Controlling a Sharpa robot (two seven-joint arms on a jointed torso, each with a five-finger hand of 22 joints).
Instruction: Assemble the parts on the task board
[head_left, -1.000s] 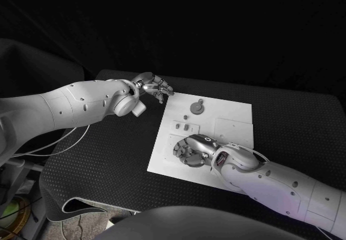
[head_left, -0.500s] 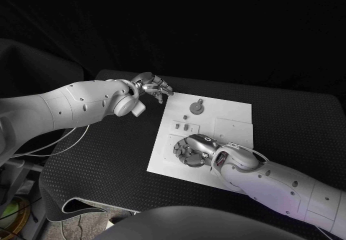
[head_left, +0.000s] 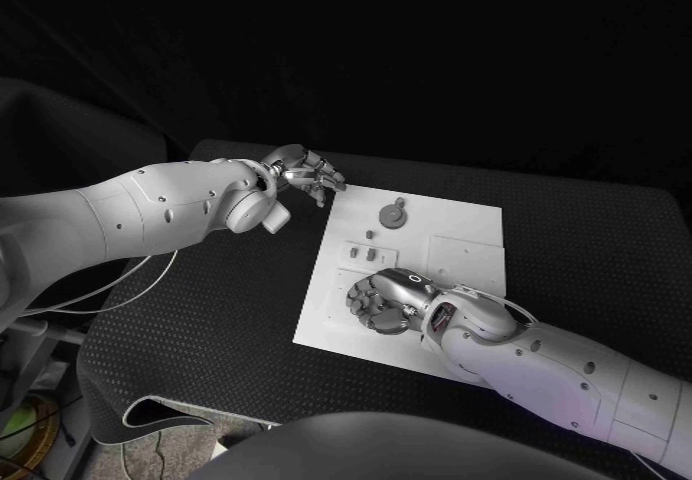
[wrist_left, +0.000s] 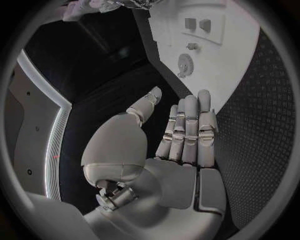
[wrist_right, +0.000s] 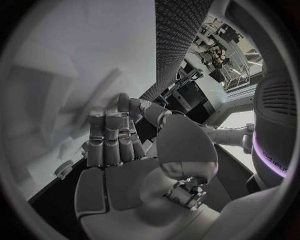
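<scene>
A black table (head_left: 202, 300) carries a white board (head_left: 325, 325) at its middle, lying flat and slightly turned. Two white robot arms reach over it. The right hand (head_left: 381, 300) hangs low over the near part of the board, palm down, probably working at a fitting there. The right wrist view shows its fingers (wrist_right: 107, 136) curled, side by side and close to the board's pale surface, holding nothing that can be seen.

The left hand (head_left: 303, 172) is off the board's far left corner, over bare table, likely parked out of the way. In the left wrist view its fingers (wrist_left: 190, 125) are extended, close together and empty.

The parts stay on the board: a round disc with a small tab (head_left: 392, 213) near the far edge, and small grey blocks (head_left: 371, 256) between the disc and the right hand. The left wrist view also shows the disc (wrist_left: 185, 64) and two square pieces (wrist_left: 197, 24) beyond it.
</scene>
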